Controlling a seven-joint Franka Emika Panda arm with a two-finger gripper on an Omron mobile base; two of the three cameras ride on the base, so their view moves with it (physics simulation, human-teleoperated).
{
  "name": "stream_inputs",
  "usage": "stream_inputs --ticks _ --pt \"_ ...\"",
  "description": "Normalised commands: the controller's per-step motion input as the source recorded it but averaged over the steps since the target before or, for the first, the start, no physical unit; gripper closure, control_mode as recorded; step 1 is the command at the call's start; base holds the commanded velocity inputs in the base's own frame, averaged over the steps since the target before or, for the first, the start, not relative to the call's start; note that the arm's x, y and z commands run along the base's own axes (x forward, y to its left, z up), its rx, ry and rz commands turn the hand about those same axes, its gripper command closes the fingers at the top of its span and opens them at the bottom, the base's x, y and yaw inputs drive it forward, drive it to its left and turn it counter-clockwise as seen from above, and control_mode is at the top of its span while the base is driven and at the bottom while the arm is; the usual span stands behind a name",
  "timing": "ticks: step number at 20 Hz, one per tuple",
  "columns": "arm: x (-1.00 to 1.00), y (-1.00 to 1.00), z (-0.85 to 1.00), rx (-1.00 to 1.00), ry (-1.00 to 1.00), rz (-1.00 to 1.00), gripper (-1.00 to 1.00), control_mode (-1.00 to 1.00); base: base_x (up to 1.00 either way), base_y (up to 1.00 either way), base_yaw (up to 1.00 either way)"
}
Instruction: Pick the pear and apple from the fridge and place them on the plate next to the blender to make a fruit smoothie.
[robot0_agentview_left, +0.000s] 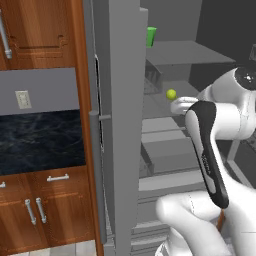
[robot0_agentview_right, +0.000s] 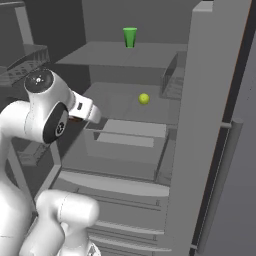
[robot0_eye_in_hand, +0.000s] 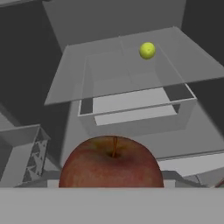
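The apple (robot0_eye_in_hand: 111, 164), reddish-brown with its stem up, looms close at the bottom of the hand view, and a sliver of it shows under the hand (robot0_agentview_right: 75, 119). My gripper (robot0_agentview_right: 82, 112) is shut on it, inside the open fridge (robot0_agentview_right: 210, 125) at the left, in front of the glass shelf. The pear (robot0_eye_in_hand: 147, 50), small and yellow-green, rests on that shelf further back; it also appears as the pear (robot0_agentview_left: 171, 93) and the pear (robot0_agentview_right: 144, 99). My fingertips show on either side of the apple. The plate and the blender are out of view.
A green cup (robot0_agentview_right: 130, 37) stands on the upper shelf. A grey drawer (robot0_eye_in_hand: 135, 109) sits under the pear's shelf, with door racks (robot0_eye_in_hand: 22, 153) at the left. The fridge door (robot0_agentview_left: 120, 125) stands open beside wooden cabinets (robot0_agentview_left: 45, 210).
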Motion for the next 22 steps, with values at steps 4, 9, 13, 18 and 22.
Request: stream_inputs --ticks 4,9,13,18,22 --pt "-0.33 0.00 0.00 0.00 0.00 0.00 1.00 1.00 -0.18 0.00 0.00" --pt "0.00 0.00 0.00 0.00 0.00 0.00 1.00 1.00 -0.82 0.00 0.00" --pt "0.00 0.00 0.00 0.00 0.00 0.00 1.00 1.00 -0.76 0.00 0.10" --pt "0.00 0.00 0.00 0.00 0.00 0.00 1.00 1.00 -0.82 0.00 0.29" --pt "0.00 0.00 0.00 0.00 0.00 0.00 1.00 1.00 -0.66 0.02 0.65"
